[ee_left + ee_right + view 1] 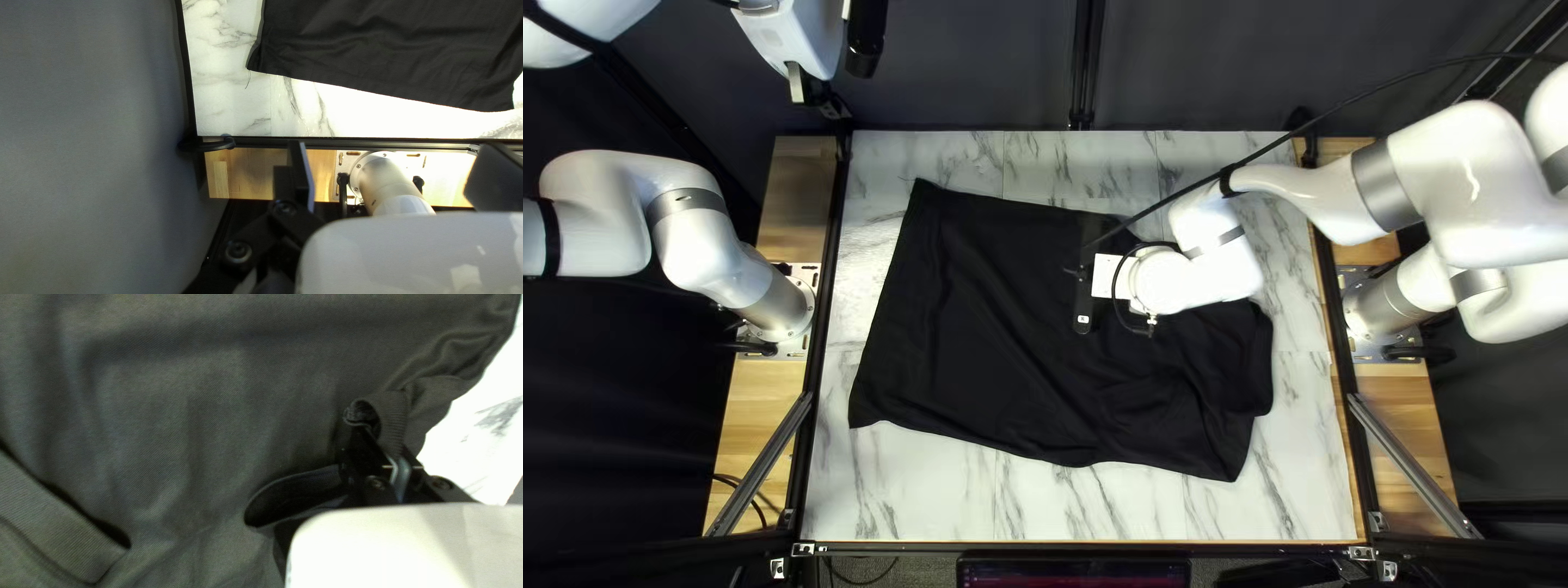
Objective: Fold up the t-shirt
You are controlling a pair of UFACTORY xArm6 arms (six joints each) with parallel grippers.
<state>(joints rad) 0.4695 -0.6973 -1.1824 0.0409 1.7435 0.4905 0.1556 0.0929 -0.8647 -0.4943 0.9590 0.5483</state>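
The black shirt (958,327) lies spread over the middle of the table (904,501), a little rumpled towards the right. The right gripper (1154,285) is over its right half, pinching a ribbed edge of it. The left gripper (810,94) hangs near the far left corner, fingers wide, well apart from the shirt.

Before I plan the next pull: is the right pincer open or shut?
The right pincer is shut on the black t-shirt: a ribbed edge runs down between its fingers, touching both.
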